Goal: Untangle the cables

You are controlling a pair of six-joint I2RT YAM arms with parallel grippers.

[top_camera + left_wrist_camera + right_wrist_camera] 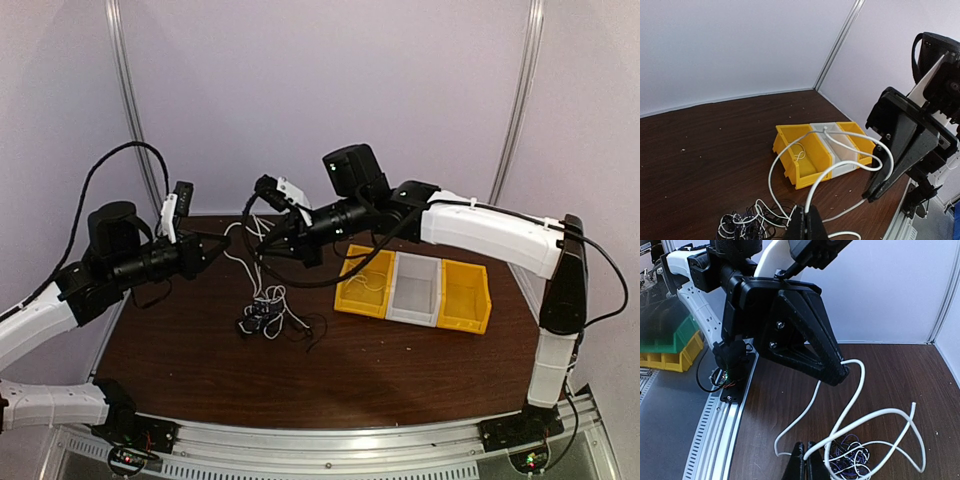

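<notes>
A white cable (243,268) is strung between my two grippers above the dark wooden table. Loops of it hang down to a knotted clump of dark and white cables (265,315) lying on the table. My left gripper (215,248) is shut on the white cable (771,175), seen at its fingertips (807,220). My right gripper (270,232) is shut on the same cable (860,385), a short way from the left one. The clump also shows in the left wrist view (742,226) and the right wrist view (850,460), below both grippers.
A row of three bins stands right of the clump: a yellow bin (352,300) with a small coiled white cord (799,152) in it, a white bin (415,302) and another yellow bin (465,312). A metal rail (330,445) runs along the near table edge.
</notes>
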